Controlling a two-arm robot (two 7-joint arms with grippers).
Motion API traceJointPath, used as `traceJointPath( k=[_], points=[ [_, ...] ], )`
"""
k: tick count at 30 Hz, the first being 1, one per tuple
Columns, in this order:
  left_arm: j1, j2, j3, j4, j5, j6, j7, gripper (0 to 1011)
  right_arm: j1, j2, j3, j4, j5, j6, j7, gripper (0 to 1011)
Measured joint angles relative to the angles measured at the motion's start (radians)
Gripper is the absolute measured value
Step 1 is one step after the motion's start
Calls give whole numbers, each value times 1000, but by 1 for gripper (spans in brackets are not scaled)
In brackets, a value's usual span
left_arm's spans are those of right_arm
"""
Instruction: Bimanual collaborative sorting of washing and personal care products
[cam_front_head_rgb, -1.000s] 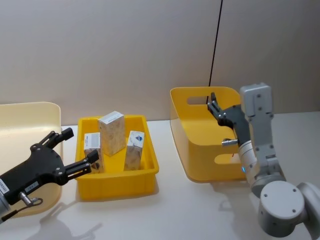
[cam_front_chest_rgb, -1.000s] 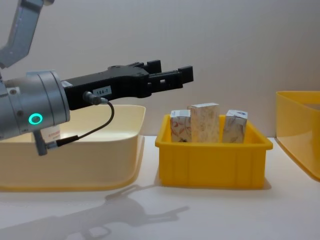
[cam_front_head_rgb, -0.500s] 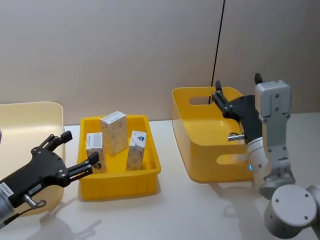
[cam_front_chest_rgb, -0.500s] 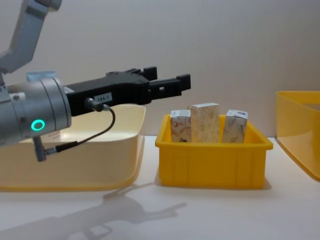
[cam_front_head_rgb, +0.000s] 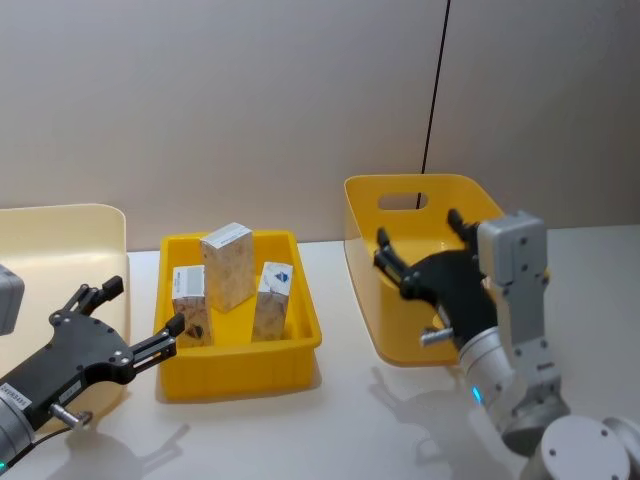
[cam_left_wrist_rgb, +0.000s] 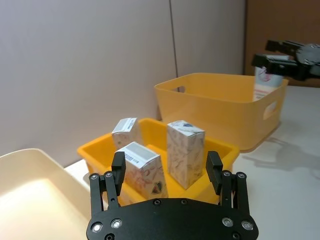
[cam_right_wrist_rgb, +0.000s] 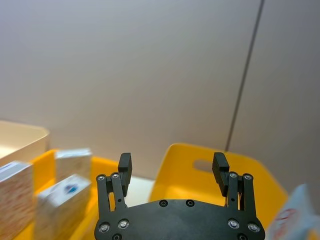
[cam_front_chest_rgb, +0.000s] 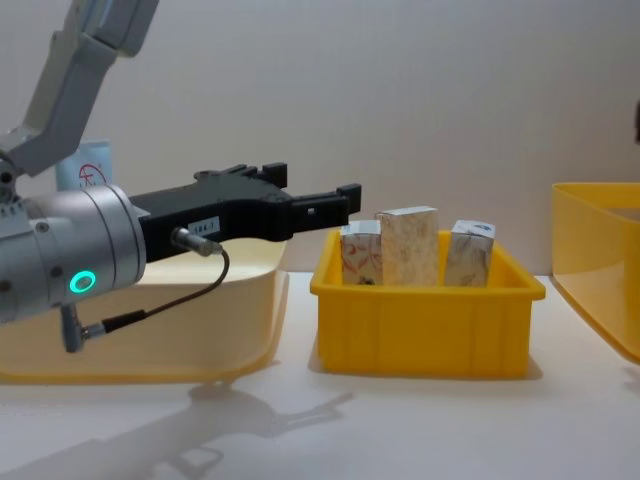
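I seem to stand at a lab test bench: bare beige wall (cam_front_head_rgb: 200, 100) across the upper frame, plain white tabletop (cam_front_head_rgb: 340, 410) below, yellow bin (cam_front_head_rgb: 240, 372) centre-left.

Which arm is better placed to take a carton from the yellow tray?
Likely left: the left gripper, open, points at the cartons from beside the tray; the right gripper hangs by the big bin, farther off.

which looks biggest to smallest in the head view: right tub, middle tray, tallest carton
1. right tub: looks largest and deeper than the tray, though their widths look close
2. middle tray
3. tallest carton: clearly smallest, standing inside the tray
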Motion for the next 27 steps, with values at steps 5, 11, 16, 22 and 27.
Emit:
traceJointPath(
  k=[5,11,16,22,27],
  points=[
    [21,3,4,-22,34,7,71,1003,-38,22,-30,-14,69,13,47,1001],
    [46,6,10,-49,72,16,151,1003,-81,47,-64,-30,147,28,99,1001],
    [67,9,15,-71,106,24,221,1004,-103,59,-82,-37,187,35,126,1001],
    [91,12,20,-97,143,32,301,1003,-114,65,-90,-41,208,39,139,1001],
    [109,15,24,-116,173,38,362,1003,-114,66,-91,-41,209,39,139,1001]
  ],
)
